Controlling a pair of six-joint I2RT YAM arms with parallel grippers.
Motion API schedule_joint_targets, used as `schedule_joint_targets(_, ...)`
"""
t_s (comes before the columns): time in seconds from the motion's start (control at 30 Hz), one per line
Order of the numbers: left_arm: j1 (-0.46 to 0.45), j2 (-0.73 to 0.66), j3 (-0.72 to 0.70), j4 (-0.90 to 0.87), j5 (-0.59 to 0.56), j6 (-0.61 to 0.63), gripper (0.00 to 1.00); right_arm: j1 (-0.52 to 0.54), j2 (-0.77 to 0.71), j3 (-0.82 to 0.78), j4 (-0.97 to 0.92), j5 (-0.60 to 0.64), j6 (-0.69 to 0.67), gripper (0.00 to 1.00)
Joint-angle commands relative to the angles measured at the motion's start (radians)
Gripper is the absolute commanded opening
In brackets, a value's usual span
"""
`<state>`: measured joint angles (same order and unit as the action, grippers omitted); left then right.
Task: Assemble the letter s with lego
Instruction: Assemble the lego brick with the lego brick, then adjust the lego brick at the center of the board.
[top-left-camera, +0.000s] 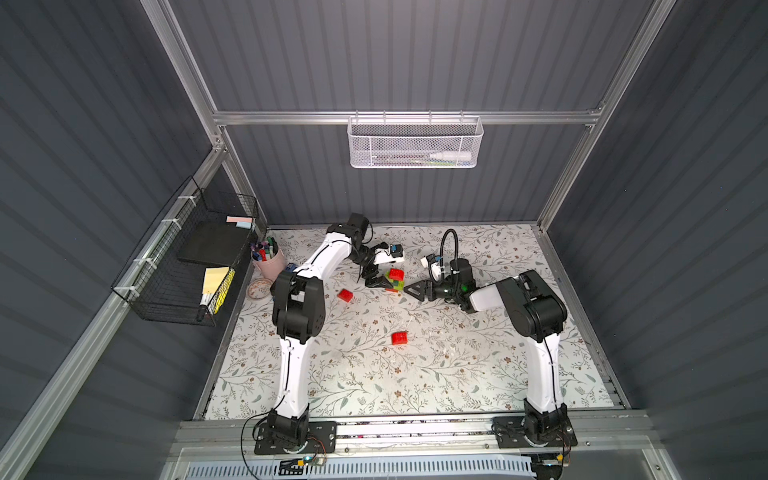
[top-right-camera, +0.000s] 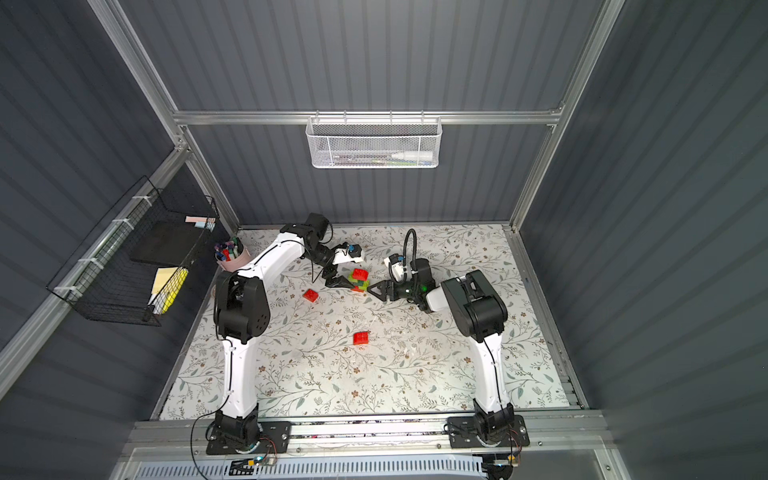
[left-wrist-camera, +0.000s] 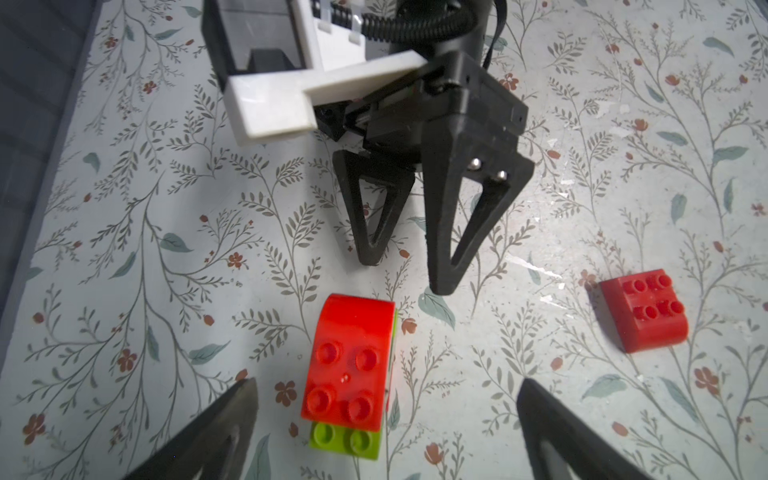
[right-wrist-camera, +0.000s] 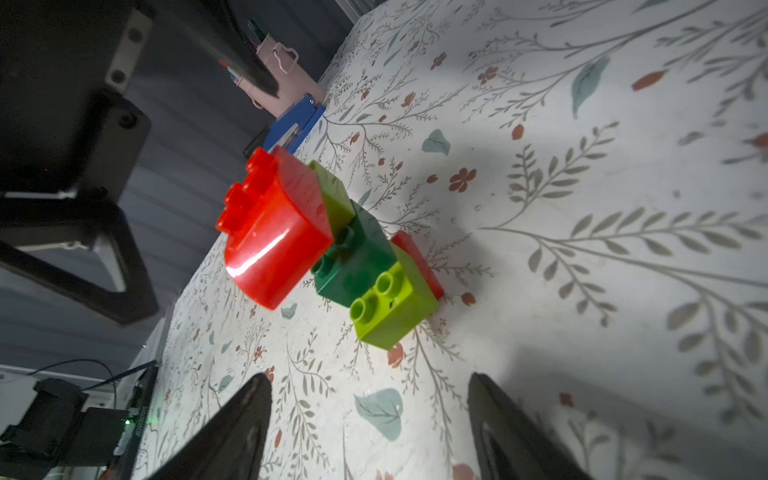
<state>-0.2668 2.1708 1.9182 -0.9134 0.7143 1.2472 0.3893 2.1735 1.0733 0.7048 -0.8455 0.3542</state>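
floral table mat (top-left-camera: 457, 353) underfoot, grey slatted walls all round. lego stack (top-left-camera: 395, 281) stands on the mat toward the back, right between the two arms. up top a red curved brick (right-wrist-camera: 270, 232), below it a lime brick, a dark green brick (right-wrist-camera: 353, 266), a lime brick (right-wrist-camera: 395, 307) and a red one at the base. left gripper (top-left-camera: 379, 282) sits just beside the stack, jaws flung wide, one either side of it, touching nothing. right gripper (top-left-camera: 412, 291) points in from the other side, jaws parted, empty, tips clear of the bricks. loose red brick (top-left-camera: 345, 295) lies by the left arm, second red brick (top-left-camera: 400, 338) well apart, nearer the front. pink pen cup (top-left-camera: 269, 259) stands at the mat's left edge.
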Motion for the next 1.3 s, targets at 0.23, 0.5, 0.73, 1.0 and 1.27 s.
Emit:
schedule_joint_targets(0.23,0.018,-0.306,-0.393,0.336,-0.091,-0.286,1.0,0.048,-0.116,-0.086,0.031,0.162,-0.19,0.81)
schedule_joint_targets(0.5,0.023,-0.405,-0.523,0.404,-0.144,-0.387,0.99,0.055,-0.234,-0.136,-0.05,0.192,-0.31,0.8)
schedule_joint_targets(0.73,0.029,-0.439,-0.569,0.407,-0.152,-0.411,1.0,0.062,-0.363,-0.193,-0.087,0.253,-0.501,0.8)
schedule_joint_targets(1.0,0.032,-0.454,-0.589,0.397,-0.15,-0.409,1.0,0.068,-0.229,-0.118,0.031,0.141,-0.617,0.82)
schedule_joint_targets(1.27,0.041,-0.446,-0.572,0.352,-0.169,-0.375,0.99,0.074,-0.186,0.047,-0.247,0.129,-0.769,0.82)
